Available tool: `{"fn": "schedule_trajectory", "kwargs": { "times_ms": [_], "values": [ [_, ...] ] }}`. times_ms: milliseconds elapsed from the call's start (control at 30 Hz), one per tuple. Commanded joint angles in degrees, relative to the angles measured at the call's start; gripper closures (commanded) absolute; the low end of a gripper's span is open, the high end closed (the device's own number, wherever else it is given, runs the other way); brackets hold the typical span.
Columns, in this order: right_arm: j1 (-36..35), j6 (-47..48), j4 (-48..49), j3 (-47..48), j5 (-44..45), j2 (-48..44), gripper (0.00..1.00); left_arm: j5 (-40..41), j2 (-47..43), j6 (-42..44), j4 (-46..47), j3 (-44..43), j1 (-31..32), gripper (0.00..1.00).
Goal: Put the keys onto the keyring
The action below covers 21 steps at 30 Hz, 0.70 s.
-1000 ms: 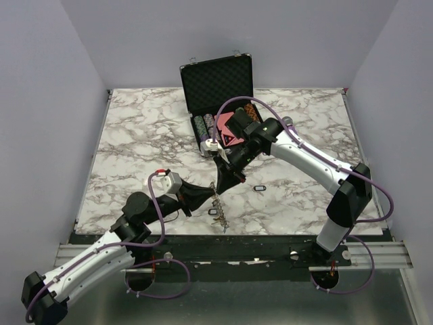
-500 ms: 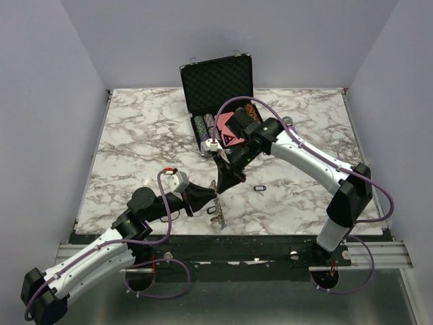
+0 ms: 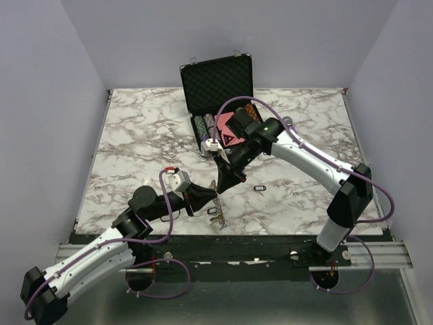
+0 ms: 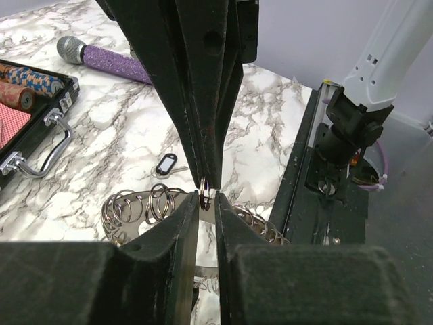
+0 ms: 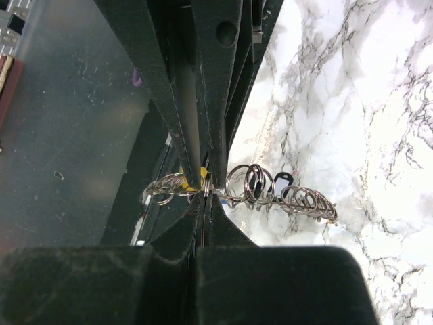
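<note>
The keyring (image 3: 217, 211), a silver ring fringed with small split rings, hangs over the table's front edge. My right gripper (image 3: 218, 187) is shut on its top. In the right wrist view its tips (image 5: 208, 193) pinch the keyring (image 5: 270, 193). My left gripper (image 3: 212, 194) meets it tip to tip from the left. Its jaws stand a narrow gap apart, and a small silver ring (image 5: 193, 177) sits between its fingers (image 5: 162, 101). In the left wrist view a small ring (image 4: 204, 187) lies at my left gripper (image 4: 206, 203). A black-headed key (image 3: 259, 187) lies on the marble.
An open black chip case (image 3: 218, 88) stands at the back centre, behind the right arm. A purple microphone (image 4: 101, 57) lies on the marble beyond the case handle (image 4: 37, 152). The table's front edge and black rail (image 4: 304, 169) run directly under the hanging keyring.
My left gripper has pushed a little to the right, closing up to the right gripper's tips. The right arm and the keyring have stayed in place.
</note>
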State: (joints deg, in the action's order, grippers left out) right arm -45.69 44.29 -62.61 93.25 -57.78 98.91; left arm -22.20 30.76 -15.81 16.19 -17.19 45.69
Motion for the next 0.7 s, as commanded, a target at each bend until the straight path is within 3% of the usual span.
{"fn": "schedule_trajectory", "kwargs": {
  "times_ms": [0,267,433,500,567,633,667],
  "values": [
    [-0.36,-0.96,0.3,-0.35,-0.76,-1.79,1.0,-1.45,-0.35,0.34,0.25,-1.18,-0.25,0.78],
    [-0.28,-0.87,0.21,-0.26,-1.11,-1.71,1.0,-1.71,1.31,0.61,-0.54,-2.05,-0.25,0.88],
    [-0.28,-0.88,0.21,-0.35,-1.2,-1.71,1.0,-1.8,2.11,0.7,-0.28,-2.41,-0.34,0.88],
    [-0.27,-1.05,0.29,-0.44,-1.37,-1.79,1.0,-1.8,2.02,0.96,-0.28,-2.41,-0.34,1.0],
    [-0.28,-1.14,0.38,-0.35,-1.63,-1.79,0.99,-1.97,1.76,1.13,-0.28,-2.15,-0.34,1.0],
    [-0.27,-1.84,0.3,0.35,-2.69,-1.62,0.88,-1.8,1.14,1.22,0.59,-1.27,-0.25,1.0],
    [-0.27,-1.93,-0.4,1.83,-2.43,-1.53,0.74,-1.8,0.18,1.05,2.08,0.04,-0.25,1.0]
  ]
}}
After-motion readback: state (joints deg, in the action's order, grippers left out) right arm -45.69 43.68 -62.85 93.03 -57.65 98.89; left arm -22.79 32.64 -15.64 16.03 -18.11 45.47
